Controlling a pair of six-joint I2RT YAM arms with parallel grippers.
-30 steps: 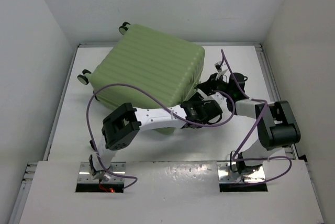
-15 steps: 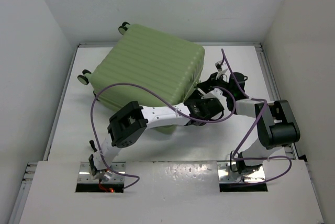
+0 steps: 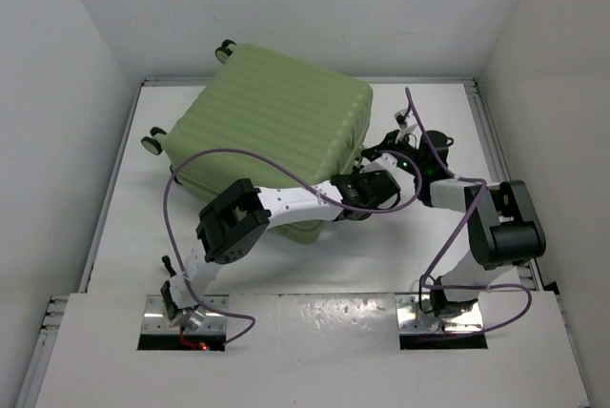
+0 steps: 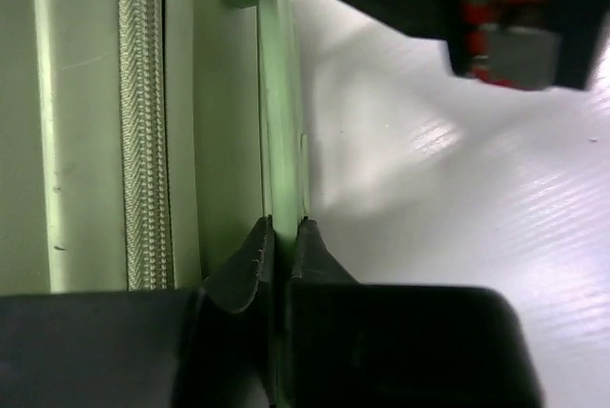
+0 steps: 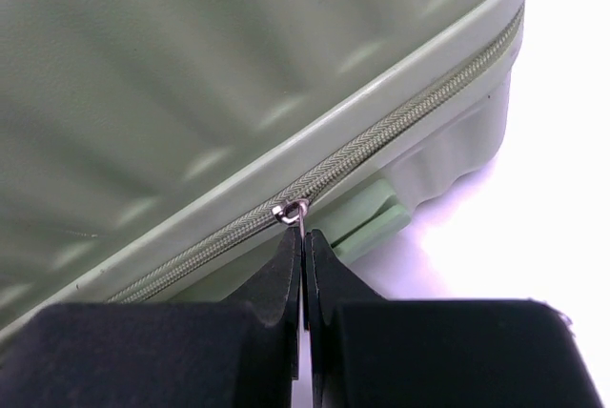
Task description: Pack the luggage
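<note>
Toward the far-left corner of the table (image 3: pixel 400 255): one light-green hard-shell suitcase (image 3: pixel 272 127), ribbed and closed, lying flat on a broad face. Its wheels (image 3: pixel 151 141) point to the left edge and the far-left corner. Its right-hand side reaches roughly the table's middle.

Item, zipper (image 5: pixel 400 132): runs along that right-hand side, its long axis slanting from the far edge toward the near-left. The teeth look meshed on both sides of the slider. We cannot tell whether any stretch lies unfastened.

Item, right claw (image 5: pixel 303 241): clenched on the zipper pull (image 5: pixel 291 210), the small metal tab nipped between its tips, with the slider straight ahead on the seam. The end of the pale green carry handle (image 5: pixel 367 222) sits just beside the tips, below the zipper.

Item, left claw (image 4: pixel 283 236): closed on the thin carry handle (image 4: pixel 281 122), with a fingertip (image 4: pixel 250 260) on either face of it. The zipper runs parallel just beside the handle.

Relation we judge decisive: both claws meet on the same side of the suitcase, close together, the left one nearer the table's near edge and the right one farther off. The zipper track lies crosswise before the right claw, not leading away from it. In our judgement, any draw on the tab must therefore travel sideways along that slanted line while the left claw steadies the shell. The right arm, holding the tab, is the one placed for that move.
</note>
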